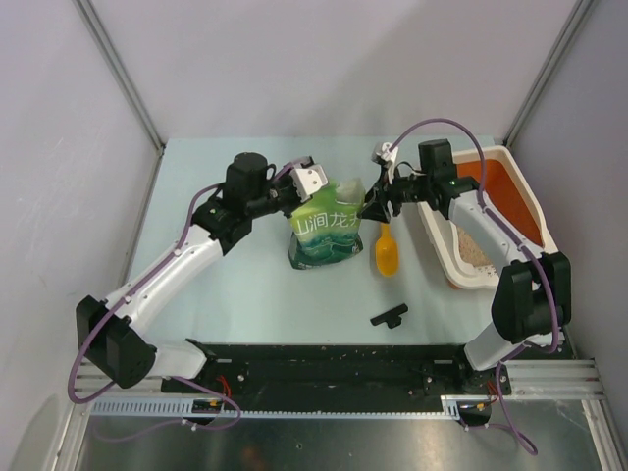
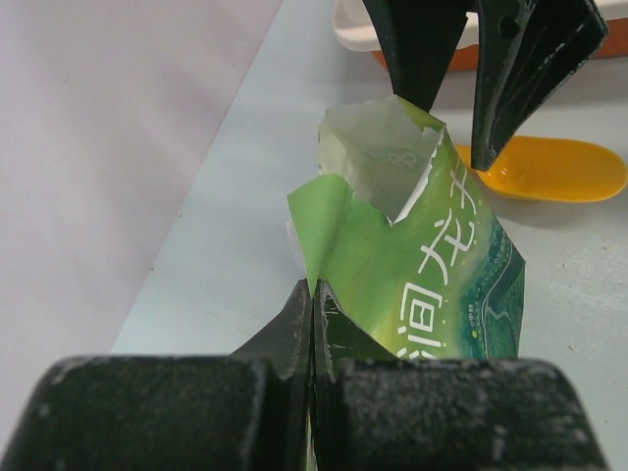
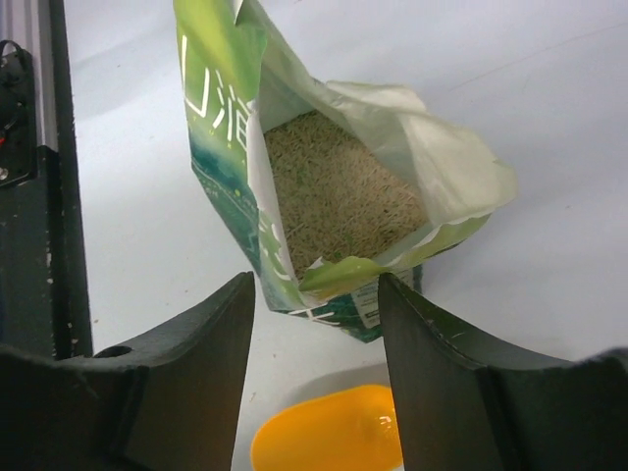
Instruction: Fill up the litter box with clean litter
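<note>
The green printed bag (image 1: 327,234) stands upright mid-table, its top torn open. My left gripper (image 1: 297,203) is shut on the bag's top left edge; the wrist view shows its jaws (image 2: 314,287) pinched on the green film (image 2: 422,265). My right gripper (image 1: 374,208) is open at the bag's top right corner, holding nothing; its jaws (image 3: 316,285) stand on either side of the bag's near lip without touching it. Pale beige litter (image 3: 339,191) fills the bag (image 3: 221,147). The white litter box (image 1: 535,221) with its orange inside lies at the right, with some litter (image 1: 477,251) at its near end.
An orange scoop (image 1: 387,254) lies between the bag and the litter box, also below my right jaws (image 3: 329,437) and in the left wrist view (image 2: 549,169). A small black clip (image 1: 389,315) lies near the front edge. Grey walls enclose the table.
</note>
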Tool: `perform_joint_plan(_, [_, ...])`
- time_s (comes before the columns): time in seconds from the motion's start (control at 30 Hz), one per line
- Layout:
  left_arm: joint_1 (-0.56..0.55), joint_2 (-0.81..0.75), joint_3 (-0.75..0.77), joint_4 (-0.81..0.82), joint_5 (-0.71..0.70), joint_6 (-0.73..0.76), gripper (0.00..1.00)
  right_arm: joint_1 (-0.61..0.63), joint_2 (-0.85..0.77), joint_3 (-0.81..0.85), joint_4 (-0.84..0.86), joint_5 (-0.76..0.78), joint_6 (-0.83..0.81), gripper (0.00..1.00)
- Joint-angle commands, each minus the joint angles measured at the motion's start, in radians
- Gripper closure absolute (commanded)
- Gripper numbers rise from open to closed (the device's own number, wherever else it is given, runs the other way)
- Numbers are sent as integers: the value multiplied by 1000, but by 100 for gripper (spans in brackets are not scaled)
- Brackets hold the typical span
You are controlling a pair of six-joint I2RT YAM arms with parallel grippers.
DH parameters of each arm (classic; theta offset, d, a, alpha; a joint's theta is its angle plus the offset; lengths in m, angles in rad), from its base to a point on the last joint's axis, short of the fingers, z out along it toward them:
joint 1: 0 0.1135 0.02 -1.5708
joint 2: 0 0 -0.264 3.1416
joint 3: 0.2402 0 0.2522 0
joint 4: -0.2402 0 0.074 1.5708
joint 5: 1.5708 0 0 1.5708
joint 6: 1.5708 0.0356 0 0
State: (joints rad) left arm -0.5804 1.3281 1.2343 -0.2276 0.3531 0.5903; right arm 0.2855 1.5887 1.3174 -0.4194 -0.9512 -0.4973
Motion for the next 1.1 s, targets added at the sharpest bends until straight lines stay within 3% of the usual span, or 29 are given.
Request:
perform_joint_plan(0.0, [-6,-58,11,97,-13,-23,100,12,-27,-9,139,-15,54,43])
perform_joint_plan(0.17, [-4,-61,2,96,-11,-38,100,14,-52,-69,269,12,117,45])
perform_joint_plan(0.43, [-6,-60,-6,97,-3,-47,100,43,-32,-75,326,-15,184,48])
perform_joint_plan(0.57, [-6,-56,-7,97,-3,-52,100,55,-24,-76,347,-27,206,57])
perform_joint_plan(0.83, [-6,-58,-10,97,-14,-43,100,55,-16,-80,344,-17,194,65])
perform_joint_plan(0.97, [-6,-59,-3,97,-23,-47,100,55,-7,-80,353,-20,200,76])
perform_joint_plan(1.07, [-1,-60,48,96,-62,-125,88,57,1,-80,373,-18,216,81])
